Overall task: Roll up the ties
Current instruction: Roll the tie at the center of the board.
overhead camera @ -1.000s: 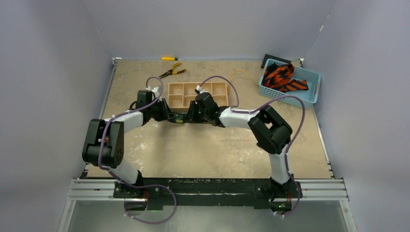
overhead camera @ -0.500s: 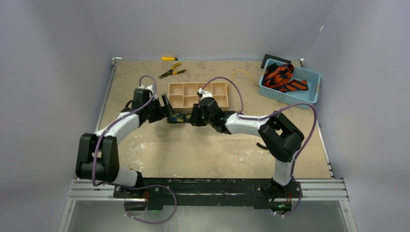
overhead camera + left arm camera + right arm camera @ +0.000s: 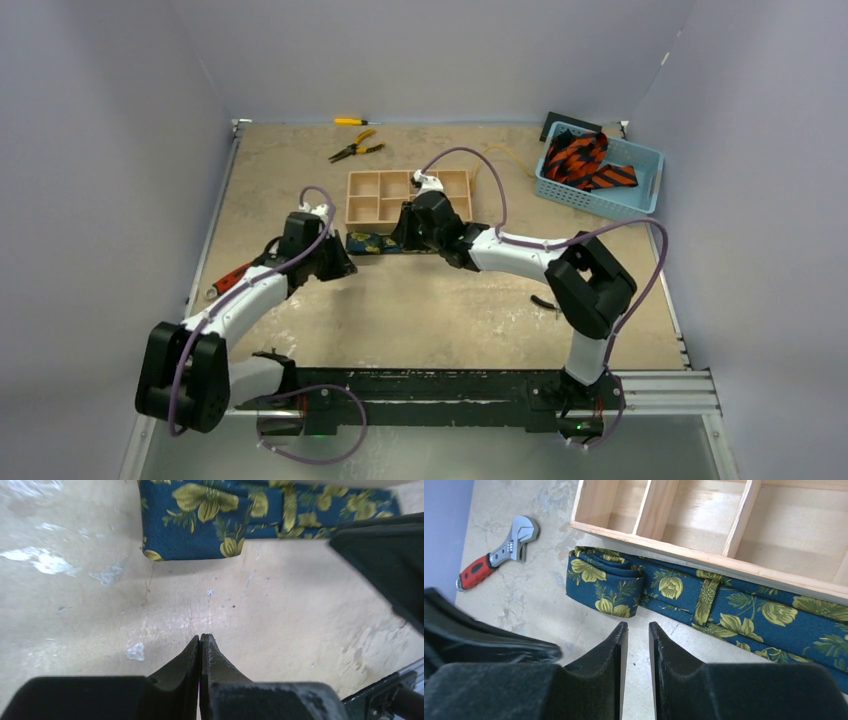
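Navy tie (image 3: pixel 724 600) with yellow flowers lies flat on the counter (image 3: pixel 450 310), a little toward 12 o'clock from the middle. It runs from 9 o'clock to 3 o'clock, right beside the near wall of the wooden tray (image 3: pixel 704 525). Its 9 o'clock end (image 3: pixel 604 582) is folded over itself in a small fat roll. The rest of it lies long and flat.

The right jaws are over the counter on the 6 o'clock side of the tie, close to the roll. They have a thin gap between them and nothing is in the gap. They do not touch the tie.

The left jaws are at about 7 o'clock from the roll, over bare counter and apart from the tie. They are pressed tight together and hold nothing.

The left arm (image 3: pixel 250 290) comes in from 8 o'clock and the right arm (image 3: pixel 520 255) comes in from 4 o'clock.

A wrench (image 3: pixel 499 555) with a red handle lies on the counter at 8 o'clock from the tie. Pliers (image 3: pixel 355 150) and a yellow screwdriver (image 3: pixel 350 121) lie past the tray at 12 o'clock. A blue basket (image 3: pixel 640 190) sits in the 2 o'clock corner. The orange ties (image 3: pixel 580 160) with black stripes are bunched up inside it. A thin yellow cord (image 3: pixel 505 155) lies between the basket and the tray.
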Controlling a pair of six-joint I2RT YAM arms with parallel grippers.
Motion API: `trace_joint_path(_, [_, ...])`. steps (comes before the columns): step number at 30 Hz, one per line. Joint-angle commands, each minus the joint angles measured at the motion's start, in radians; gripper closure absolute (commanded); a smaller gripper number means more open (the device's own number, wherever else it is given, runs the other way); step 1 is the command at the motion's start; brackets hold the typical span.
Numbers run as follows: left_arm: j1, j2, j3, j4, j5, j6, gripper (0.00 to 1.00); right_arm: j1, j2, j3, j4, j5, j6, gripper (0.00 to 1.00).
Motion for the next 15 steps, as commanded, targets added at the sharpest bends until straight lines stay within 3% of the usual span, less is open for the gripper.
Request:
trace_joint_path(1, [-0.052, 0.114, 0.039, 0.004, -0.043, -0.019, 1.00, -0.008, -0.078, -0.018, 0.009, 0.047, -0.007, 0.75])
trace_joint_path(15, [-0.112, 0.381, 0.104, 0.232, -0.239, -0.176, 1.00, -0.009, -0.091, -0.048, 0.018, 0.045, 0.007, 0.75])
